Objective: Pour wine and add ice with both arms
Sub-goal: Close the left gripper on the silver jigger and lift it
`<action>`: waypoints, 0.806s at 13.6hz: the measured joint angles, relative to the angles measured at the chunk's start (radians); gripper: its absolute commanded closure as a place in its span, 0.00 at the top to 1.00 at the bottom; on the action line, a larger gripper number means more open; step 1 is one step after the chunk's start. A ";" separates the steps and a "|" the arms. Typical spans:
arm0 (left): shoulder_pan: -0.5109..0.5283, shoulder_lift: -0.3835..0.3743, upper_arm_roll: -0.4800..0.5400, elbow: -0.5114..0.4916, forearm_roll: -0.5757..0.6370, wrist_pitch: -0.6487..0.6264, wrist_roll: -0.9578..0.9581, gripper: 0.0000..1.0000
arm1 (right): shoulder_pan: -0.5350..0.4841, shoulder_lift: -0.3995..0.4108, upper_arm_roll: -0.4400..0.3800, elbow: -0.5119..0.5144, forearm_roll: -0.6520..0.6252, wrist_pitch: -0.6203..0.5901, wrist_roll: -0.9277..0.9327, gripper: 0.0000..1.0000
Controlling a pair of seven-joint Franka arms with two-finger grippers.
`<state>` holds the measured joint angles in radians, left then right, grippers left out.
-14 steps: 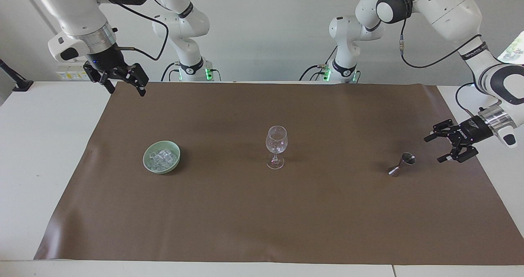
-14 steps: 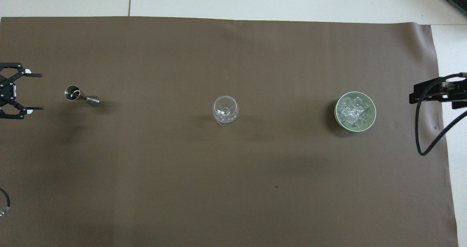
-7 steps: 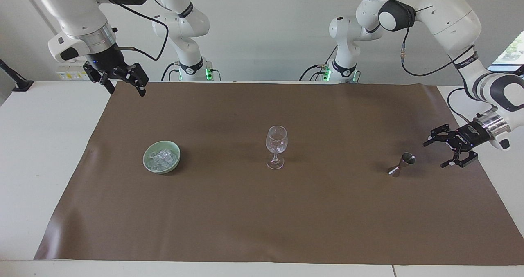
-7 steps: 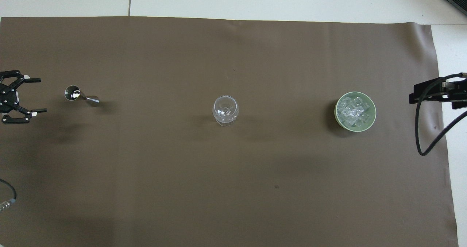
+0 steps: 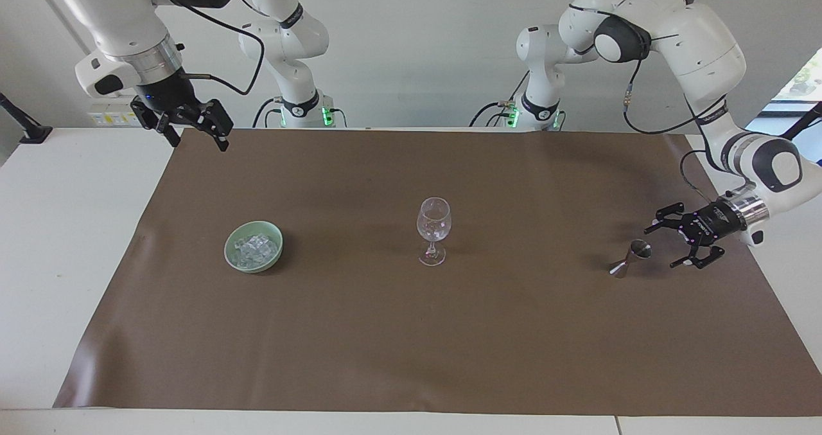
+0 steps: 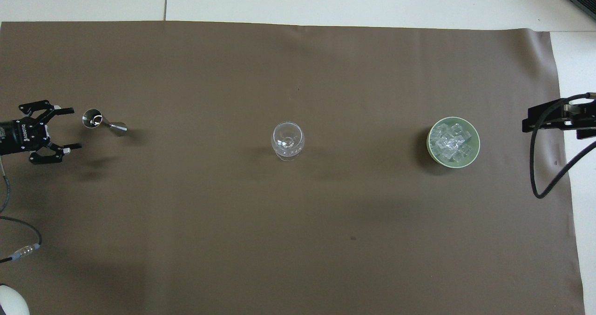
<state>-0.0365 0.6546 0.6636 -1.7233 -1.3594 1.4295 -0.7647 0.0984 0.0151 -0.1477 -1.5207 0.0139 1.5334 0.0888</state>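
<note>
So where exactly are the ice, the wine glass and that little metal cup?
ice [image 5: 254, 249]: facing view, on the heap of cubes inside the green bowl.
wine glass [image 5: 434, 220]: facing view, on its bowl.
metal cup [image 5: 639, 249]: facing view, on its upper cone.

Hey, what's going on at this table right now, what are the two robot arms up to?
The left gripper is open and low beside the metal jigger at its end of the brown mat, not touching it. The wine glass stands upright mid-mat. The ice sits untouched in a green bowl toward the right arm's end. The right gripper waits, open and raised over the mat's edge at its own end. Nothing is held yet.
</note>
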 measured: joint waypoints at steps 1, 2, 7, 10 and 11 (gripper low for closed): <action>0.000 0.013 -0.001 -0.001 -0.024 -0.007 0.000 1.00 | 0.000 0.000 0.000 0.000 0.000 0.000 0.000 1.00; 0.000 0.020 -0.001 -0.003 -0.042 -0.011 0.000 1.00 | 0.000 0.000 0.000 0.000 0.000 0.000 0.000 1.00; 0.001 0.037 -0.010 -0.055 -0.152 -0.016 0.001 1.00 | 0.000 0.000 0.000 0.000 0.000 0.000 0.000 1.00; 0.000 0.046 -0.034 -0.075 -0.212 -0.030 0.002 1.00 | 0.000 0.000 0.000 0.000 0.000 0.000 0.000 1.00; 0.000 0.047 -0.045 -0.083 -0.223 -0.032 0.003 1.00 | 0.000 0.000 0.000 0.000 0.000 0.000 0.000 1.00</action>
<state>-0.0365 0.7020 0.6190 -1.8064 -1.5827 1.3975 -0.7620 0.0984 0.0151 -0.1477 -1.5207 0.0139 1.5334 0.0888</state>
